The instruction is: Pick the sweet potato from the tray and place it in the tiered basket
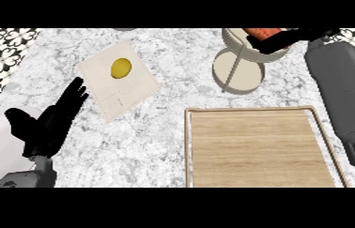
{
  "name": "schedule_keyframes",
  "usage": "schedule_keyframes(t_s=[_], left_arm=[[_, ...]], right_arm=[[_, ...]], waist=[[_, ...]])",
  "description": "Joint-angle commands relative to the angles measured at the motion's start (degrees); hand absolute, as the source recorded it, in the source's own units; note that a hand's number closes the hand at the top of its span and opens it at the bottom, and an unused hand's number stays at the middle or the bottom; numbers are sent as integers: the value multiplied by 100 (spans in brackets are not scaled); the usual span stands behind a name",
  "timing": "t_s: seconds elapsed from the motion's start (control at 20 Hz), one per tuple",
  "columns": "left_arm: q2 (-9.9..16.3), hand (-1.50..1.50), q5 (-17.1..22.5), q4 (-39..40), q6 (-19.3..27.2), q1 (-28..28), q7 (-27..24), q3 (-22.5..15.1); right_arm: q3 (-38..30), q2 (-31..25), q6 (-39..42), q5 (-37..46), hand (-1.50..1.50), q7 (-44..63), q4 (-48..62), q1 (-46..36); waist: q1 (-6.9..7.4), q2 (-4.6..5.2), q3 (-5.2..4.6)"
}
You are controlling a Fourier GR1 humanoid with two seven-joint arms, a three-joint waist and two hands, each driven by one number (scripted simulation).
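Observation:
The orange-brown sweet potato (262,33) shows at the top right, over the upper bowl of the cream tiered basket (238,72). My right hand (286,40) is curled round it, with the grey forearm running down the right edge. The wooden tray (257,147) at the lower right holds nothing. At the lower left my left hand (52,119) rests open on the counter, fingers pointing up.
A pale thin sheet (132,88) lies at the upper left with a yellow lemon (120,68) on it. The counter is grey-white marble. Patterned tiles show past its left edge.

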Motion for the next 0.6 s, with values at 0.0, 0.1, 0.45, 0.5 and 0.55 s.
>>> schedule_keyframes(t_s=[0.0,0.1,0.45,0.5,0.55], left_arm=[[18,0,72,287,-213,111,-389,123],[-79,0,-117,126,81,-216,25,23],[44,0,19,120,-218,-164,-5,185],[79,0,71,98,-284,-20,-84,249],[-17,0,-47,-138,-251,266,-117,87]], right_arm=[[-272,438,-590,-117,150,-113,441,-280],[-322,526,-709,-86,-150,-257,883,-465],[-393,669,-1168,88,-150,-913,1821,-627],[-540,617,-939,-71,-150,-548,1758,-1033],[-629,459,-732,-171,-150,-696,1841,-1032]], waist=[[44,67,14],[45,69,16],[45,74,16],[53,67,15],[60,62,16]])
